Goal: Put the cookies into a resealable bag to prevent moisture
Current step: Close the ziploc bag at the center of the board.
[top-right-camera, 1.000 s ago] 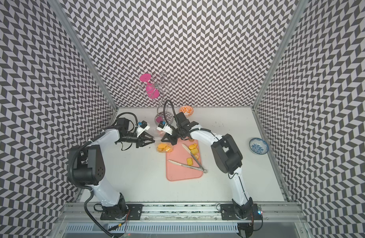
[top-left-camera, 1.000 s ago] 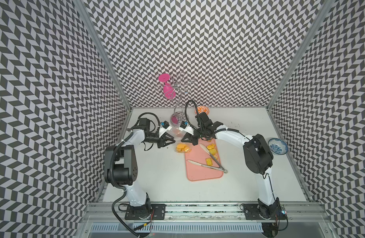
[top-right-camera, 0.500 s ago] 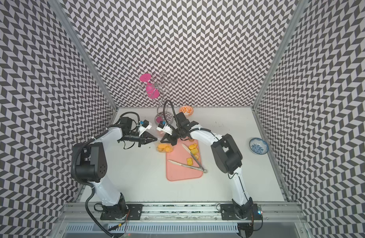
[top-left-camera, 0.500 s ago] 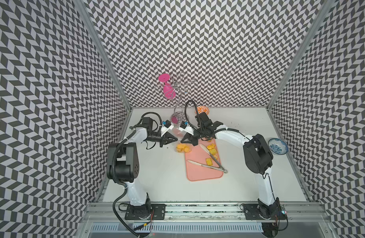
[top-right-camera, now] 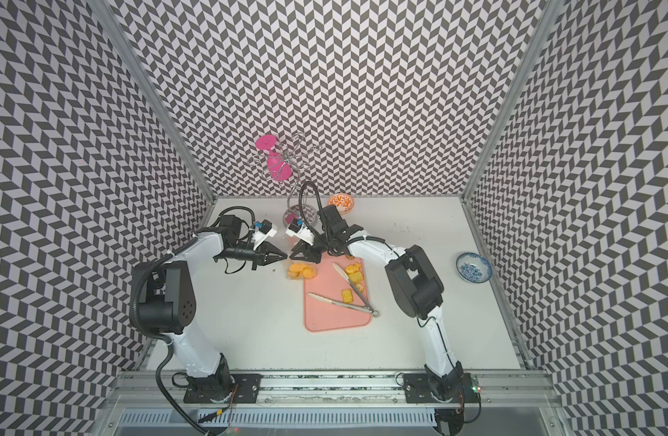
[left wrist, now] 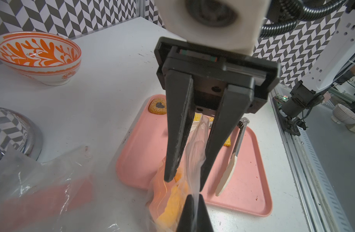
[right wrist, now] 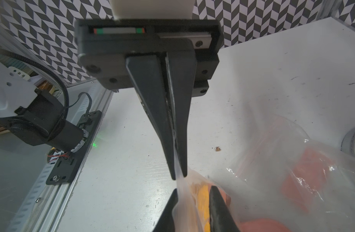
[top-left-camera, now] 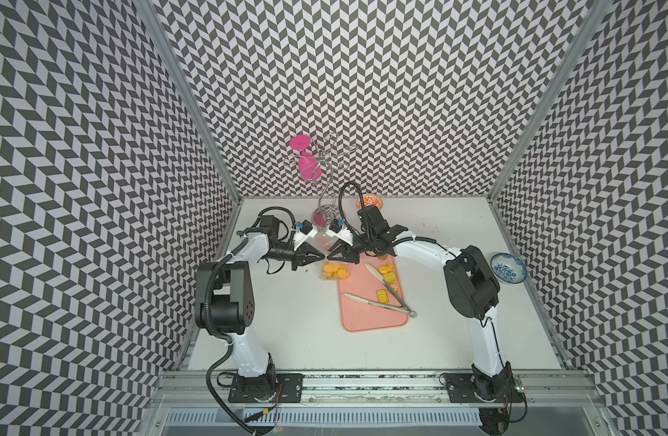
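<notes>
Clear plastic bag (left wrist: 194, 152) holding yellow cookies (left wrist: 172, 202) sits at ten o'clock of the pink tray (top-left-camera: 374, 321) — left gripper (right wrist: 178, 176) jaws pressed together on its rim, right gripper (left wrist: 185, 183) jaws spread around the film. Loose cookies (top-left-camera: 387, 277) lie on the tray.

**Bimanual pose: grippers meeting tip to tip**

Left arm (top-left-camera: 251, 245) and right arm (top-left-camera: 423, 251) are mounted at the bench's near edge and fold inward over its far half. Left gripper (right wrist: 178, 175): jaws pressed together, pinching the clear bag (left wrist: 195, 148). Right gripper (left wrist: 185, 182): jaws parted, with the film passing between them. The tips nearly touch.
</notes>
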Controlling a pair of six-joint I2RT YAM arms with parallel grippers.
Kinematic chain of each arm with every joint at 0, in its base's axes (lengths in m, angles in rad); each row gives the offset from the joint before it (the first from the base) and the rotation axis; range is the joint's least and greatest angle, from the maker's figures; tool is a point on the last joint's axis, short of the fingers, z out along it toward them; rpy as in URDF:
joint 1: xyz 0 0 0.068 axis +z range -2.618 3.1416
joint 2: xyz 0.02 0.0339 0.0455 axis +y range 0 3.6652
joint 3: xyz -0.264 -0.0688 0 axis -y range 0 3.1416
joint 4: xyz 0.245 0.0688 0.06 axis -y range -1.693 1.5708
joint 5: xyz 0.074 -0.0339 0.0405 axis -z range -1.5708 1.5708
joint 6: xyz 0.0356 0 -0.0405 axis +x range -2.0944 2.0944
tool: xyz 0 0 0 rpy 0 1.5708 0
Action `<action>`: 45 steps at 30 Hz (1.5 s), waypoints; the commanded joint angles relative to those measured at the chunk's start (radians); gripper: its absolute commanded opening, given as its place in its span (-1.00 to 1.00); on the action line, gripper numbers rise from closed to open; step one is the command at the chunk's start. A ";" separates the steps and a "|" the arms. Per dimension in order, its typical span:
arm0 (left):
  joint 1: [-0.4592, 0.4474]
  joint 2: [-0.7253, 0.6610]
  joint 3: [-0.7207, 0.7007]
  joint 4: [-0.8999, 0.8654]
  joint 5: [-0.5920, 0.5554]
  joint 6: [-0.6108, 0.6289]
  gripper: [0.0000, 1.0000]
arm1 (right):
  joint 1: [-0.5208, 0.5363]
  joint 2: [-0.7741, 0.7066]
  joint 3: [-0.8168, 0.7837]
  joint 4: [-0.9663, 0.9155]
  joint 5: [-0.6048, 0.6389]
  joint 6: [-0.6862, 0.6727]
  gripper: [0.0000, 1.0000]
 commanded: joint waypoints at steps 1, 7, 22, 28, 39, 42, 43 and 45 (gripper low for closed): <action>0.002 -0.010 0.023 -0.027 0.029 0.023 -1.00 | 0.011 0.014 0.010 0.088 -0.037 0.022 -0.59; 0.009 -0.018 0.027 -0.032 0.031 0.027 -1.00 | 0.012 0.032 0.035 0.029 -0.042 -0.013 -0.90; 0.028 -0.054 0.013 -0.011 0.013 -0.002 -1.00 | -0.035 -0.029 -0.004 -0.074 0.102 -0.102 -1.00; 0.029 -0.054 0.014 -0.008 -0.007 -0.010 -1.00 | -0.049 -0.050 -0.018 -0.082 0.089 -0.093 -0.83; 0.029 -0.059 0.012 0.015 -0.067 -0.037 -1.00 | -0.086 -0.090 -0.071 -0.082 0.074 -0.080 -1.00; 0.030 -0.059 0.014 0.022 -0.084 -0.050 -1.00 | -0.096 -0.098 -0.080 -0.090 0.071 -0.081 -0.82; 0.030 -0.059 0.015 0.025 -0.083 -0.052 -1.00 | -0.099 -0.101 -0.087 -0.089 0.072 -0.081 -0.81; 0.030 -0.058 0.014 0.026 -0.087 -0.055 -1.00 | -0.106 -0.108 -0.102 -0.086 0.077 -0.079 -0.78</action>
